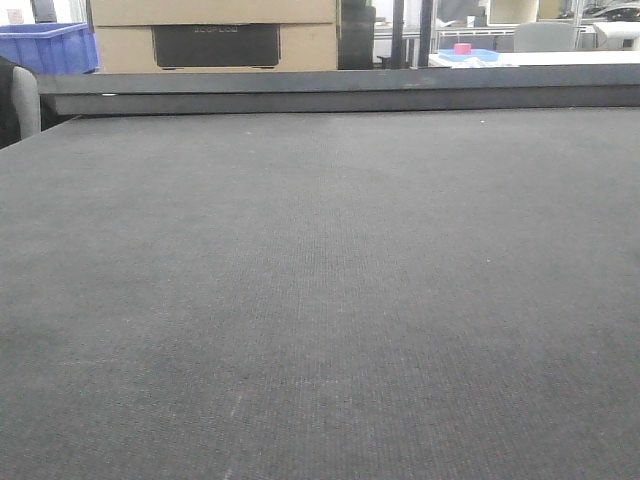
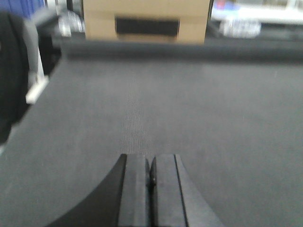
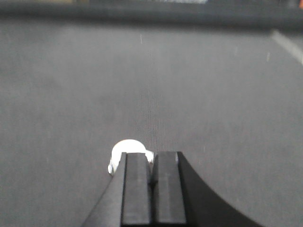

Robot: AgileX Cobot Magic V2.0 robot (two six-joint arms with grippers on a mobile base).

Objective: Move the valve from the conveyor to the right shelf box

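Observation:
The conveyor [image 1: 320, 280] is a wide dark grey woven belt that fills the front view, with a dark rail [image 1: 340, 88] along its far edge. Neither gripper nor any valve shows in that view. In the right wrist view, my right gripper [image 3: 152, 158] is over the belt with its fingers shut on nothing and a small white rounded valve [image 3: 124, 145] beyond them. The valve sticks out past the left fingertip and is mostly hidden behind the fingers. My left gripper [image 2: 150, 161] is shut over the bare belt [image 2: 189, 104] with nothing between its fingers. No shelf box is in view.
Beyond the rail stands a cardboard box [image 1: 215, 35] with a dark panel, and a blue bin [image 1: 50, 45] is at the far left. A grey chair back [image 1: 22, 100] sits by the belt's left edge. A white table with a pink object [image 1: 462, 48] is far right.

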